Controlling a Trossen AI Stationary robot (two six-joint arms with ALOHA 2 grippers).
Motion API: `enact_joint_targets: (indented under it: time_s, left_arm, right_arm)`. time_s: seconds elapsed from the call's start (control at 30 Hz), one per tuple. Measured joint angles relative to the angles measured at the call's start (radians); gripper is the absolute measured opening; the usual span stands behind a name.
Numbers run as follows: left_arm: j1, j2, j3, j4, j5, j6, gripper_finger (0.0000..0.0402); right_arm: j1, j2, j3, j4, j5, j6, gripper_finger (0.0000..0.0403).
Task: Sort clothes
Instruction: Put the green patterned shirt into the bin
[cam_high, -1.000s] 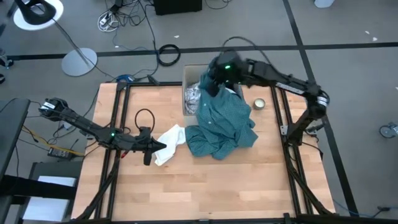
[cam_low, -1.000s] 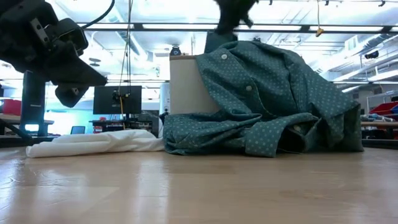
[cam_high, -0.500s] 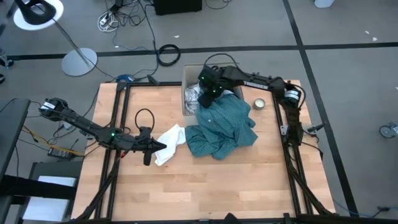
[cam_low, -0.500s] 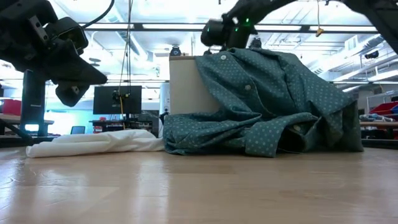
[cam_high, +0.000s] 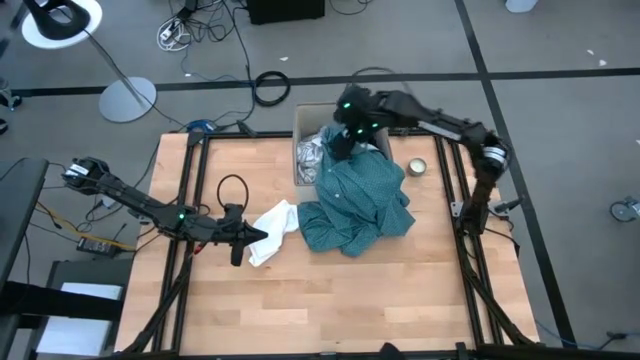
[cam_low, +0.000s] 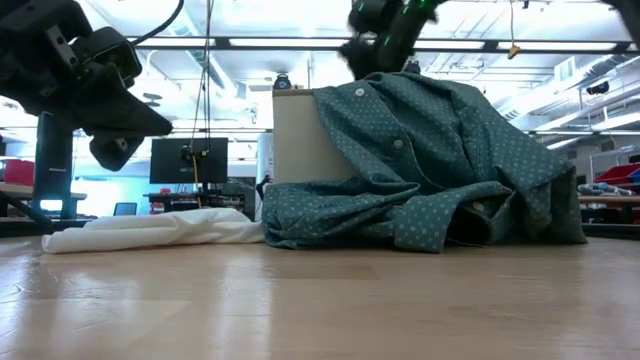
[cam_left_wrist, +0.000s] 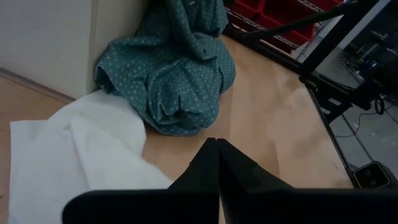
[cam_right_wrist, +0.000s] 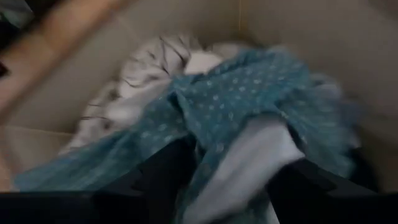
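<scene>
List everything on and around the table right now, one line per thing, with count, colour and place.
teal shirt: one, teal with pale dots, draped from the box edge down onto the table's middle.
white cloth: one, white, flat on the table beside the teal shirt.
patterned piece: one, black-and-white, inside the box.
cardboard box: one, tan, at the table's far edge.
round tin: one, metallic, on the table to the right of the box.
table: one, light wood.
left hand: shut, at the white cloth's edge.
right hand: open, above the box, over the shirt's top.
</scene>
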Motion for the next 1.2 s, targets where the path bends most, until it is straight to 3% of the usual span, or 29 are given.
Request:
enact_joint_targets:
  time_s: [0.27,0.43,0.6,0.77,1.0,1.2]
  left_arm:
    - [0.000,0.000,0.000,0.000,0.000,0.015,0.0000]
    - [0.000,0.000,0.000,0.000,0.000,0.014,0.0000]
    - [0.000,0.000,0.000,-0.001,0.004,0.014,0.0000]
    - [0.000,0.000,0.000,0.000,0.004,0.014,0.0000]
    - [0.000,0.000,0.000,0.000,0.004,0.018,0.0000]
    - [0.000,0.000,0.000,0.000,0.004,0.019,0.0000]
  right_arm:
    - [0.022,-0.251,-0.005,-0.017,0.073,-0.015,0.0215]
    - [0.092,-0.376,-0.015,-0.126,0.092,0.029,0.0215]
    - [0.233,-0.464,-0.016,-0.257,0.232,0.105,0.0215]
    - [0.444,-0.511,-0.024,-0.379,0.391,0.238,0.0215]
    - [0.749,-0.580,-0.225,-0.383,0.573,0.476,0.0215]
    - [0.918,-0.611,-0.509,-0.321,0.631,0.691,0.0214]
